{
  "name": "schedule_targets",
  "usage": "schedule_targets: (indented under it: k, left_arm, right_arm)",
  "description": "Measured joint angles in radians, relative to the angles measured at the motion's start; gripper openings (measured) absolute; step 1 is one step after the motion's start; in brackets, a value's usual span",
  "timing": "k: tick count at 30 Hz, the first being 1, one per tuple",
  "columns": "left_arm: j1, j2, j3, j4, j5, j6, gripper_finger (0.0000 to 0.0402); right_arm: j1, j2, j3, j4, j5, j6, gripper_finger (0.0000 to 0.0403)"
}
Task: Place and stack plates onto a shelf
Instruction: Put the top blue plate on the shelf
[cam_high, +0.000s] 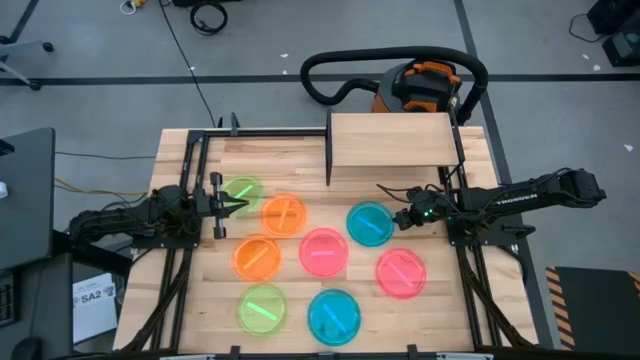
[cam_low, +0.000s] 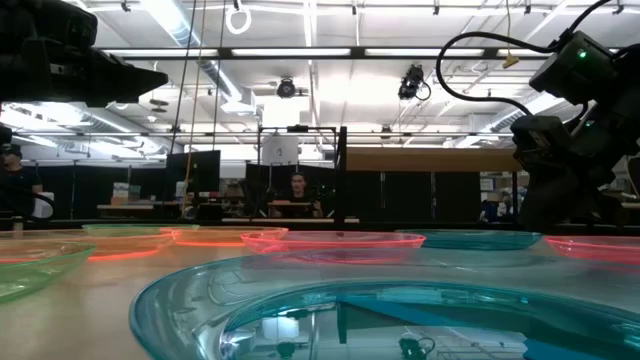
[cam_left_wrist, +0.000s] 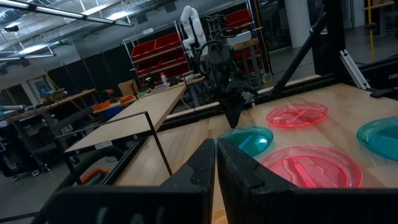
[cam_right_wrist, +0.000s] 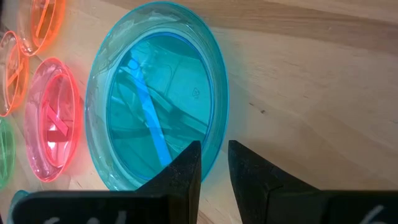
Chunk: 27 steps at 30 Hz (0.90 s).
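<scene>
Several small translucent plates lie flat on the wooden table: green (cam_high: 243, 190), orange (cam_high: 284, 214), orange (cam_high: 257, 257), pink (cam_high: 323, 251), pink (cam_high: 401, 273), green (cam_high: 262, 307), teal (cam_high: 333, 315) and teal (cam_high: 370, 223). The light-wood shelf (cam_high: 393, 140) stands on black posts at the far edge, with nothing on it. My right gripper (cam_high: 400, 216) sits at the right edge of the farther teal plate (cam_right_wrist: 155, 93), partly open. My left gripper (cam_high: 232, 205) is shut and level above the table's left side, beside the far green plate. My right gripper (cam_right_wrist: 214, 158) has the teal plate's rim (cam_right_wrist: 217, 140) between its fingers, on the side toward the table's right. One finger (cam_right_wrist: 186, 168) is inside the dish and one (cam_right_wrist: 249, 171) outside. The fingers slant down from the table's right. The plate lies flat on the table.
Black frame rails (cam_high: 190, 170) run along the table's left and right sides. An orange and black vacuum (cam_high: 425, 88) with a hose stands behind the far edge. Bare wood lies in front of the shelf (cam_high: 300, 160). A person (cam_low: 297, 190) sits far back in the room.
</scene>
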Motion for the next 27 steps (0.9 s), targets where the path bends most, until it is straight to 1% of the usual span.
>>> schedule_targets:
  k: [5,13,17,27]
  left_arm:
    - [0.000,0.000,0.000,0.000,0.000,0.000,0.0025]
    - [0.000,0.000,0.000,0.000,0.000,0.000,0.0025]
    - [0.000,0.000,0.000,0.000,0.000,0.000,0.0025]
    - [0.000,0.000,0.000,0.000,0.000,0.000,0.0025]
  right_arm:
    - [0.000,0.000,0.000,0.001,0.024,0.000,0.0087]
    - [0.000,0.009,0.000,0.015,0.024,-0.001,0.0087]
    - [0.000,0.056,0.000,0.019,0.024,-0.002,0.0087]
    - [0.000,0.188,0.000,0.159,0.015,-0.004,0.0087]
